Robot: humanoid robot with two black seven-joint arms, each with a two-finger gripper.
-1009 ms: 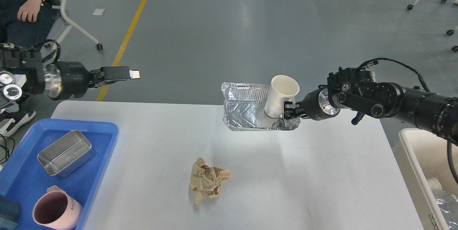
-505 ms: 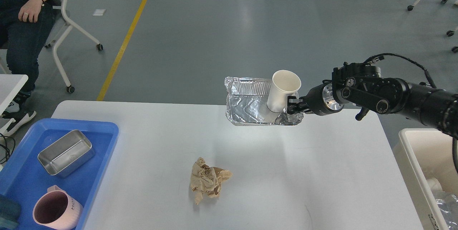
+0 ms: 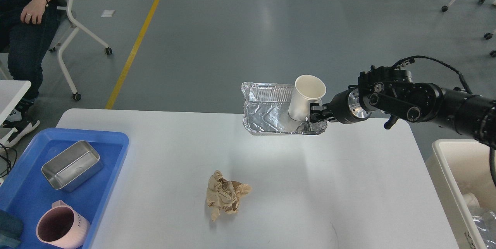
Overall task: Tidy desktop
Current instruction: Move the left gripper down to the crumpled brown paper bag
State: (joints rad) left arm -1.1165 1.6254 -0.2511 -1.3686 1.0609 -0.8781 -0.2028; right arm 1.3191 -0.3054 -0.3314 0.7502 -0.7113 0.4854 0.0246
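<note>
The right gripper [image 3: 314, 114], jaws pinching the foil tray's [image 3: 271, 119] right rim, hangs over the desktop's [image 3: 310, 187] far edge.

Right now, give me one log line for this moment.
right gripper: shut on foil tray, raised | cup: in tray | left arm: unseen | paper wad: on desktop

A large white rectangular surface [image 3: 341, 187] with rounded corners fills the lower part of the view, set on a grey floor. A crumpled ball of brown paper [image 3: 225, 195] lies near its middle. A blue plastic tray [image 3: 112, 152] rests on the left end, overhanging the left edge. A foil container [image 3: 267, 119] hangs over the far edge, held clear of the surface by the right gripper.
</note>
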